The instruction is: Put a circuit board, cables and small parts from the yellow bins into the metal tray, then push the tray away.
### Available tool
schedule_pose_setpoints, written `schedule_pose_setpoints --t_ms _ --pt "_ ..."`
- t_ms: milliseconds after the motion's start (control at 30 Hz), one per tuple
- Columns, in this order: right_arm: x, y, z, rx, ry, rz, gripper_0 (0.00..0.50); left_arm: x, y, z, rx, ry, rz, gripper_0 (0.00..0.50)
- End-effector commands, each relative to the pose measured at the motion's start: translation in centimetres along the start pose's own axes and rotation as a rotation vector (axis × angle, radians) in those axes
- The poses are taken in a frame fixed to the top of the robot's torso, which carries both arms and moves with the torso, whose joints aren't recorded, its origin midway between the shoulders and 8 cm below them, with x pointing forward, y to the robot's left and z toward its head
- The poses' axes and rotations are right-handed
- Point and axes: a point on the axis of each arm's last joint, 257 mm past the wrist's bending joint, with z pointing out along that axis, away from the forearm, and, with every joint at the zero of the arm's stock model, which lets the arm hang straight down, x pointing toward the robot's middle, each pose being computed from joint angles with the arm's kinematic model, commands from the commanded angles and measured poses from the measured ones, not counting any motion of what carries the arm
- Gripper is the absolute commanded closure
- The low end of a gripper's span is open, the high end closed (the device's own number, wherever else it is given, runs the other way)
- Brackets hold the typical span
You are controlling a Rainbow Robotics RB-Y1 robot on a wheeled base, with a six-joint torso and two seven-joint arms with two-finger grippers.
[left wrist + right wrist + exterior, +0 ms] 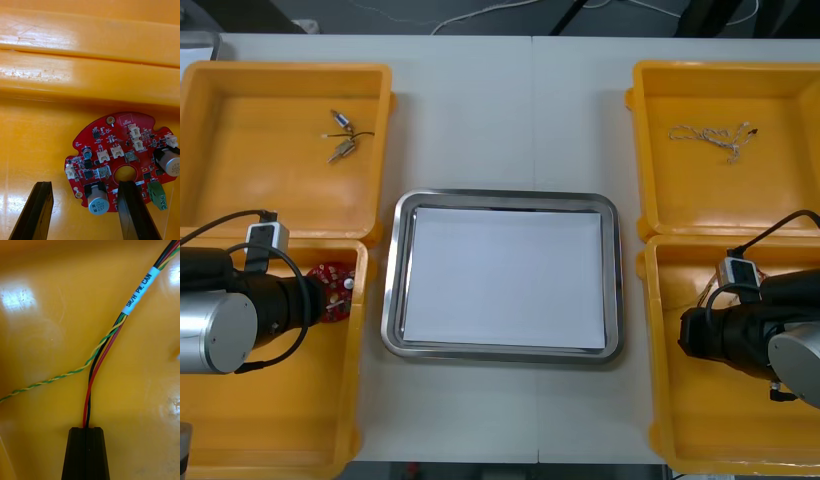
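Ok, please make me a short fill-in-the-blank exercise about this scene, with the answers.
The left gripper is ____ over the red circuit board.
The right gripper is ____ on the cable.
The metal tray is ____ inside.
The small metal parts lie in the far ____ yellow bin.
Answers: open; shut; white; left.

tray (390, 300) at bench (510, 100) centre, bins on both sides.
left side: far left bin (290, 68) behind near left bin (280, 420).
right side: far right bin (725, 68) behind near right bin (710, 420).
small metal parts (340, 135) in far left bin.
cable (710, 135) in far right bin.
circuit board (332, 290) in near left bin, far corner, tray side.
left claw (85, 185) over board: one finger at its centre hole, other just outside its edge.
cable bundle (93, 367) in near right bin, wires pinched in right claw (86, 429).
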Motion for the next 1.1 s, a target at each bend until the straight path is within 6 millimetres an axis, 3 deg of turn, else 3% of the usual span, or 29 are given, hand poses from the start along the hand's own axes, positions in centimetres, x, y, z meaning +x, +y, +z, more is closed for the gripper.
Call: schedule_pose_setpoints --t_ms 33,433,933,1100 --pt "-2.0 0.4 -2.2 -0.007 -0.042 -0.057 0.5 1.0 -1.1 0.2 0.015 0.007 0.09 0.0" --pt "-2.1 -0.5 -3.4 -0.004 -0.026 -0.083 0.5 1.8 -1.5 0.5 0.021 0.015 0.088 0.0" --pt "0.0 -1.9 -5.1 -0.003 0.002 -0.106 0.5 2.5 -0.8 0.6 0.009 0.009 0.112 0.0" --pt "0.8 -2.7 -5.5 0.001 0.009 -0.103 0.5 2.5 -0.7 0.7 0.008 0.009 0.114 0.174"
